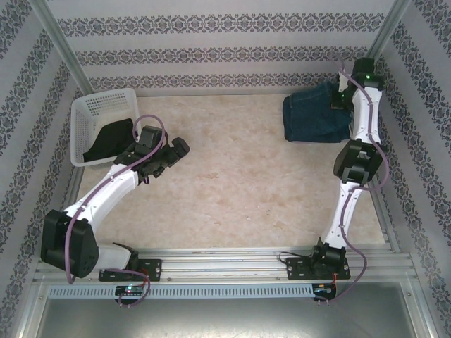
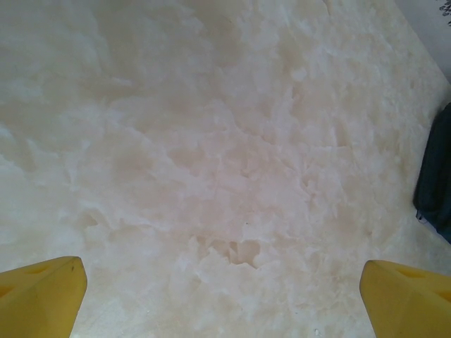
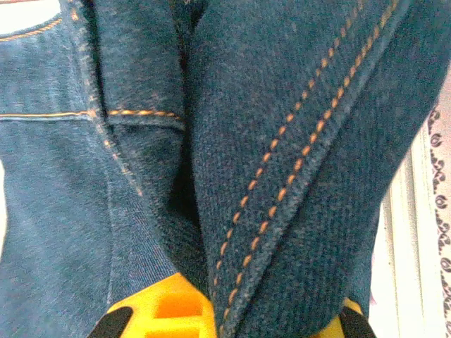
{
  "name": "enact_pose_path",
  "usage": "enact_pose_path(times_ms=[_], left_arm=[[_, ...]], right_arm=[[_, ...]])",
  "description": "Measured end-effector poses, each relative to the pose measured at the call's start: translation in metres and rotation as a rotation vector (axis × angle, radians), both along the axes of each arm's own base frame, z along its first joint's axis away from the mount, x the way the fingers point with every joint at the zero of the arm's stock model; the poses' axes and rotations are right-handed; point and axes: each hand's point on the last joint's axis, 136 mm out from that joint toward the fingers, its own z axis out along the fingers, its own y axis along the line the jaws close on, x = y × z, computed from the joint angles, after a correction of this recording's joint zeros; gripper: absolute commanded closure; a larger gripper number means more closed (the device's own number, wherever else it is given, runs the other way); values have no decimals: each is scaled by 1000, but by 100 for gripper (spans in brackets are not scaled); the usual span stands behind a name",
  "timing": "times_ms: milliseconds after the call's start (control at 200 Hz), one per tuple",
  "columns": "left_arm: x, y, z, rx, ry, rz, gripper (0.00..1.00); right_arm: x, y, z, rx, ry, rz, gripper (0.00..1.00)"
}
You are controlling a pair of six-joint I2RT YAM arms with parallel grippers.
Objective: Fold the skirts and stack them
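Now: the dark teal-blue denim skirt (image 1: 316, 113) lies partly folded at the far right of the marble-patterned bench (image 1: 232, 190), close to the back wall. The right jaws are pinched tight on a thick stitched fold of it, and orange topstitching runs down past the yellow fingers (image 3: 165, 310). The left jaws stand wide over bare bench, holding nothing. In the white plastic mesh basket (image 1: 106, 104), far left, slumps the black cloth skirt (image 1: 109, 141).

Judgement: the denim is heavyish and soft, stiffer at seams and hem, neither slippery nor fragile. The best hold is a doubled hem or waistband edge; a single layer probably sags. How square the fold is cannot be read from above.
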Motion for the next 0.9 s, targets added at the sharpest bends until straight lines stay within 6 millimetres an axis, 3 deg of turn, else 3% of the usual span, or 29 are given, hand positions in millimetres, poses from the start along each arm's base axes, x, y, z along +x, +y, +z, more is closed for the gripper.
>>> enact_pose_path(times_ms=[60,170,240,275,295,310,410,510,609,759,824,899], left_arm=[[-1,-1,0,-5,4,0,0],[-4,1,-2,-3,18,5,0],[-8,5,-3,14,29,18,0],[-10,9,-3,30,37,27,0],[-12,11,-3,43,42,32,0],[-13,13,-3,51,46,33,0],[-14,25,3,125,54,49,0],[-8,44,21,199,30,77,0],[5,71,38,265,8,128,0],[27,117,50,364,25,201,0],[36,132,51,391,37,217,0],[45,150,51,420,53,236,0]], right_arm=[[5,-10,-20,-4,20,-44,96],[7,-25,-49,-19,61,-122,53],[7,-32,-53,-22,66,-155,41],[7,-33,-51,-24,61,-170,25],[8,-34,-49,-22,54,-183,9],[8,-36,-47,-31,47,-188,3],[2,-40,-31,-56,21,-229,2],[-16,-42,-2,-134,-21,-277,2],[-35,-34,46,-219,-122,-326,2],[-71,-5,117,-222,-337,-401,2],[-92,6,130,-186,-389,-425,2],[-120,13,131,-141,-407,-442,2]])
